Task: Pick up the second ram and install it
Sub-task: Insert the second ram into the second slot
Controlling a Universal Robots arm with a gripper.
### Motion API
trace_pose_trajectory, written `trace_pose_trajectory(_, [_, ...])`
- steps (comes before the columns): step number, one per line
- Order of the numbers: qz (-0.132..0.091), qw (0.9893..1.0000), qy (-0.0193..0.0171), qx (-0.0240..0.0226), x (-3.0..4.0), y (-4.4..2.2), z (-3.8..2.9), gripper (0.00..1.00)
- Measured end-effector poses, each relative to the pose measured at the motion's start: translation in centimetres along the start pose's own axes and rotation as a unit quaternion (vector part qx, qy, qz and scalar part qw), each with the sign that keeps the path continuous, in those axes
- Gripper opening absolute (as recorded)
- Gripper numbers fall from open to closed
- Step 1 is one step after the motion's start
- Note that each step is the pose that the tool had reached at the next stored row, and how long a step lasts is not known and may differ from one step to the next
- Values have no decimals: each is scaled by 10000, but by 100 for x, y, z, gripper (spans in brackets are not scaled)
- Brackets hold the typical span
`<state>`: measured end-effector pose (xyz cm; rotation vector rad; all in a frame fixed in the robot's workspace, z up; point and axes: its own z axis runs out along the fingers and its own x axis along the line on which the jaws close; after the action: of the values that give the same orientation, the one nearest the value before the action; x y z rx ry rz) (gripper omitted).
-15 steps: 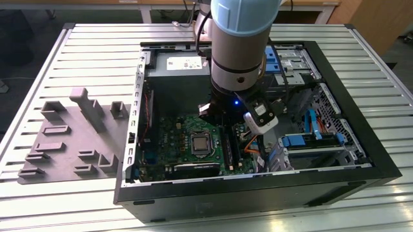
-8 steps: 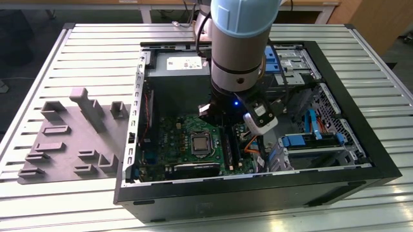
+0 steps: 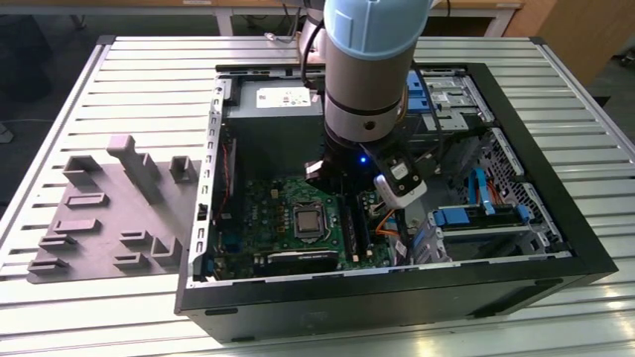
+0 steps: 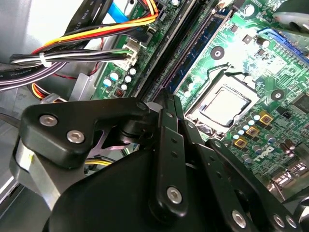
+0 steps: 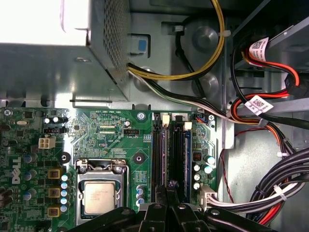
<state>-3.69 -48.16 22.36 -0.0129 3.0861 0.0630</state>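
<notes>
Slatted metal table (image 3: 129,89) is carrying an open computer case (image 3: 555,223).
Inside it, the gripper (image 5: 167,186) is hanging low over the green motherboard (image 5: 111,135), fingers drawn together above the black slots, gripping nothing I can make out; the second ram (image 5: 178,154) is sitting upright in a slot.

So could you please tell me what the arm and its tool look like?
The arm is a thick cylinder, pale blue above a silver band, with a small blue light low down. The tool is matte black, built of flat linkage bars joined by silver screws.
</notes>
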Motion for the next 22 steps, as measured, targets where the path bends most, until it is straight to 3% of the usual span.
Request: trace_pose_trajectory(22, [52, 10000, -2, 2, -2, 1, -11, 11])
